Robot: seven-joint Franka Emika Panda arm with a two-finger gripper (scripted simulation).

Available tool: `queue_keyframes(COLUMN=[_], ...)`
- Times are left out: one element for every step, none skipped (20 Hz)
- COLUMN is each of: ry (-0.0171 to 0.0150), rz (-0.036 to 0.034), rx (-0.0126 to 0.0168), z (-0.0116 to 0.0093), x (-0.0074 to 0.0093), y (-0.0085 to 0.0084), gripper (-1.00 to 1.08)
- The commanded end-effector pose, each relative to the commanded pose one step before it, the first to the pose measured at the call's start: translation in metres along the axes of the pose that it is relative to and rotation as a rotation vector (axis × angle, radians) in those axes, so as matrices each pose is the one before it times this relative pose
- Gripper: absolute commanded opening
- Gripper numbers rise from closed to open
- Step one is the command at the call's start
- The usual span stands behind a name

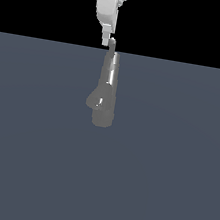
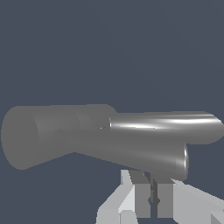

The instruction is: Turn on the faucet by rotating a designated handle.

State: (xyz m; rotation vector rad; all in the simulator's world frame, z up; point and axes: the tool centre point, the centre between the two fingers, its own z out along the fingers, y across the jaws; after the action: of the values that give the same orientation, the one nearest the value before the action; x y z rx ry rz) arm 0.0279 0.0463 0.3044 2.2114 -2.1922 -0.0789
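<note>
The shiny grey faucet (image 1: 107, 89) stands upright mid-scene, its rounded spout bulge (image 1: 94, 100) toward the exterior view's left. The handle (image 1: 112, 43) is a short thin grey rod poking out at the faucet's top. My white arm comes down from above, and my gripper (image 1: 109, 41) is at that rod. In the wrist view the faucet (image 2: 87, 135) fills the frame as long cylinders. My gripper (image 2: 153, 199) has its two fingers close together, and the handle sits outside them, beside the fingertips.
A plain dark blue-grey floor (image 1: 161, 181) spreads all around the faucet. A black backdrop lies behind the arm. No other objects show.
</note>
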Motion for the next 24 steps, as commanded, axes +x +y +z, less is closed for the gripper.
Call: queue_keyframes(ry=[0.00475,0.0,0.00015,0.0001,0.00011,0.0,-0.00801,0.00027,0.00026,0.00026,0.00025,0.00029,0.00023,0.00026,0.00026,0.00024,0.00027,0.00024,0.00024,0.00026,0.00024,0.00024,0.00025,0.00024], rz=[0.02703,0.0,0.00094,0.0006,0.0006,0.0,-0.04168,0.00135,0.00135,0.00135,0.00126,0.00151,0.00117,0.00135,0.00135,0.00126,0.00143,0.00126,0.00126,0.00135,0.00126,0.00126,0.00135,0.00126], rx=[-0.00486,0.0,-0.00053,-0.00033,-0.00032,0.0,0.00404,-0.00013,-0.00013,-0.00013,-0.00012,-0.00015,-0.00012,-0.00013,-0.00013,-0.00013,-0.00014,-0.00013,-0.00013,-0.00014,-0.00013,-0.00013,-0.00014,-0.00013], z=[0.00193,-0.00031,-0.00001,-0.00012,-0.00012,0.0,-0.00139,0.00084,0.00084,0.00084,0.00083,0.00084,0.00082,0.00083,0.00082,0.00082,0.00082,0.00081,0.00081,0.00081,0.0008,0.0008,0.0008,0.0008], x=[0.03594,0.00722,0.00765,0.0074,0.00731,0.0,-0.03298,0.00322,0.00321,0.0032,0.00314,0.00326,0.00307,0.00316,0.00315,0.00309,0.00317,0.00308,0.00307,0.00311,0.00305,0.00305,0.00309,0.00303], y=[0.00123,0.00048,0.00026,0.00031,0.00027,0.0,-0.00128,-0.00185,-0.00184,-0.00184,-0.00183,-0.00183,-0.00181,-0.00181,-0.0018,-0.0018,-0.0018,-0.00179,-0.00178,-0.00178,-0.00177,-0.00177,-0.00176,-0.00176], gripper=[-1.0,-1.0,-1.0,-1.0,-1.0,-1.0,-1.0,-1.0,-1.0,-1.0,-1.0,-1.0,-1.0,-1.0,-1.0,-1.0,-1.0,-1.0,-1.0,-1.0,-1.0,-1.0,-1.0,-1.0])
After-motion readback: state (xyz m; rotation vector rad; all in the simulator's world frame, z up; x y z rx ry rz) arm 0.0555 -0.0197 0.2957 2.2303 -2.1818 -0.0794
